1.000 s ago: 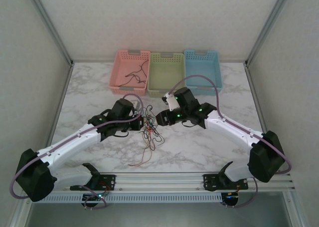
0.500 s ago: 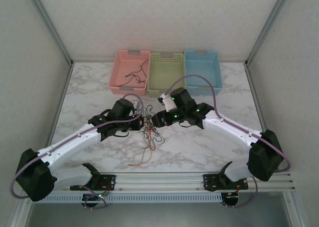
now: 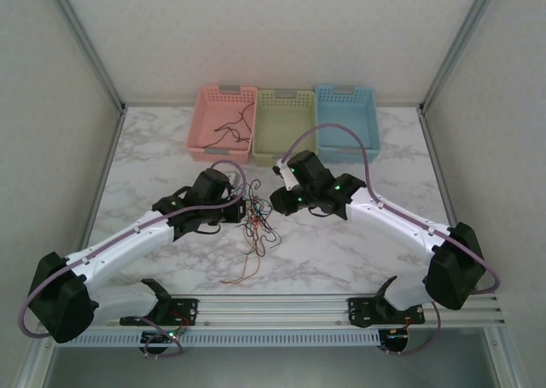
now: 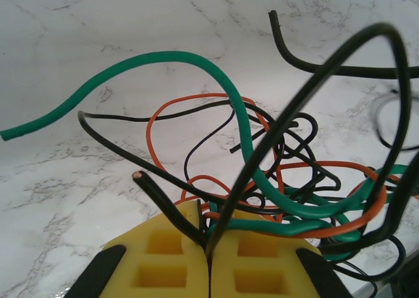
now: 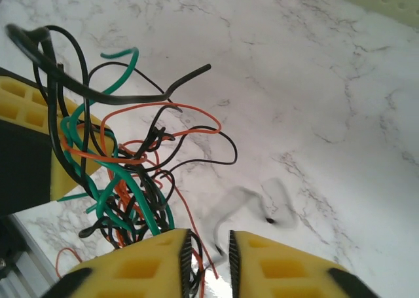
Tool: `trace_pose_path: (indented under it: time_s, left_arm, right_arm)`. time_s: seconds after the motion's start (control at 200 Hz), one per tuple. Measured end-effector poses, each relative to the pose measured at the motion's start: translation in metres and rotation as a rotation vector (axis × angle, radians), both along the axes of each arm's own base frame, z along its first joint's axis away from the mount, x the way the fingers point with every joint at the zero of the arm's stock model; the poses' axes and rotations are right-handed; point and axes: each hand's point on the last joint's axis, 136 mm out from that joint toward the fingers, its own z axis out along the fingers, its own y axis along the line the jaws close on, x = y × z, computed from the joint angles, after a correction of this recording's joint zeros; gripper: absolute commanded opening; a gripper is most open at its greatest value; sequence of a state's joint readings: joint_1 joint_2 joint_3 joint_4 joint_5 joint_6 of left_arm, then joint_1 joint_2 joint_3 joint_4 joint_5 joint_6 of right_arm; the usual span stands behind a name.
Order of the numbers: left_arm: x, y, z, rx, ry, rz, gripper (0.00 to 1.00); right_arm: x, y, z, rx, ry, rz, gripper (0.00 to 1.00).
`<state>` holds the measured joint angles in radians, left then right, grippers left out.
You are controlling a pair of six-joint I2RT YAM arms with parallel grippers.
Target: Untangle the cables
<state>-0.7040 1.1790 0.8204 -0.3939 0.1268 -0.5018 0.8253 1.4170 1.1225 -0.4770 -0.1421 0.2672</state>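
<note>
The right gripper (image 5: 209, 244) has edged beside the cables (image 4: 170, 55), barely parted. The left gripper (image 4: 208, 244) pinches black strands, anchoring the tangle.

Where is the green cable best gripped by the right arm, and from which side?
Grip the green cable on its free arc near the loose end, coming in over the bare marble tabletop. That stretch stands alone in the air; further along it dives into the tangle of black and orange cables by the left gripper, shut on a black cable.
</note>
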Motion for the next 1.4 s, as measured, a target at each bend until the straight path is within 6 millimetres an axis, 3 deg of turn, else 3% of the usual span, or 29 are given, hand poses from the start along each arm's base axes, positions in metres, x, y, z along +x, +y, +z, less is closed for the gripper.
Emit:
trace_pose_path:
  time_s: [0.11,0.27,0.451,0.581,0.701,0.801,0.931,1.252,1.402]
  left_arm:
    - [0.000,0.000,0.000,0.001,-0.001,0.002,0.00]
    - [0.000,0.000,0.000,0.002,-0.001,0.002,0.00]
    - [0.001,0.001,0.000,0.006,-0.004,0.006,0.00]
    - [0.002,0.008,-0.003,0.029,-0.014,0.031,0.00]
    - [0.000,0.021,0.009,0.029,-0.053,0.072,0.00]
    - [-0.002,0.032,0.033,-0.009,-0.113,0.105,0.00]
    - [-0.006,0.044,0.050,-0.033,-0.160,0.132,0.00]
    - [-0.010,0.066,0.050,0.013,-0.167,0.194,0.00]
    - [-0.013,0.086,0.056,0.044,-0.195,0.252,0.00]
  right_arm:
    - [-0.001,0.001,0.000,0.004,0.004,0.007,0.15]
    - [-0.002,0.002,0.000,0.008,0.007,0.011,0.00]
    - [0.000,-0.001,0.001,0.000,-0.006,-0.001,0.00]
    - [0.009,-0.014,0.003,-0.045,-0.050,-0.056,0.00]
    - [0.031,-0.042,0.000,-0.093,-0.083,-0.156,0.00]
    - [0.053,-0.088,-0.016,-0.137,-0.065,-0.303,0.00]
    - [0.060,-0.136,-0.033,-0.190,-0.035,-0.439,0.00]
    - [0.065,-0.173,-0.021,-0.213,-0.080,-0.566,0.00]
    - [0.072,-0.208,-0.024,-0.286,-0.085,-0.671,0.00]
